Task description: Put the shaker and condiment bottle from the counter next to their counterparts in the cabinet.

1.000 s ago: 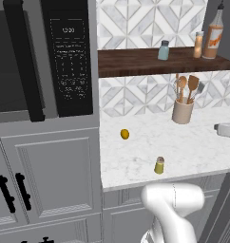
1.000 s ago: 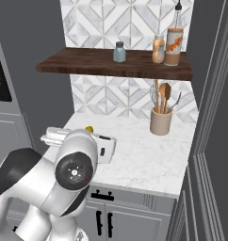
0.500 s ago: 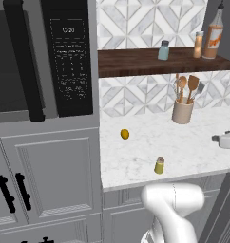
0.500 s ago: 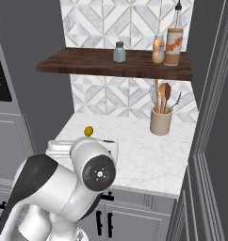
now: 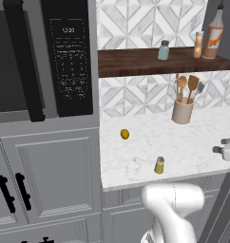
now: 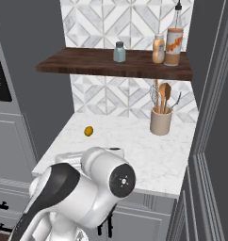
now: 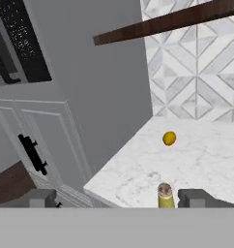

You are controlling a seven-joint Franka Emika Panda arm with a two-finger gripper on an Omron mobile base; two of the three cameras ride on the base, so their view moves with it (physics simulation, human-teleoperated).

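Note:
The yellow-green shaker [image 5: 159, 165] with its dark cap stands upright near the front edge of the white marble counter [image 5: 193, 142]. In the hand view the shaker [image 7: 164, 195] is low in the picture, just inside my right fingertip. My gripper [image 7: 119, 199] is open and holds nothing. It hovers over the front middle of the counter, level with the shaker. The small pale-orange condiment bottle [image 5: 198, 44] stands on the dark wooden cabinet shelf [image 5: 136, 60], right beside the tall orange-labelled bottle [image 5: 214, 34]. A pale blue-grey shaker [image 5: 163, 50] stands further left on that shelf.
A round yellow lemon-like object [image 5: 125, 134] lies on the counter behind the shaker. A beige holder with wooden utensils [image 5: 182, 110] stands at the back right. A black microwave [image 5: 64, 57] and a grey wall bound the counter on the left; grey cabinet doors [image 5: 50, 180] hang below.
My hand has come down and nearer over the middle of the counter, and the arm's elbow has swung right in the right base view. The shaker and bottles have not moved.

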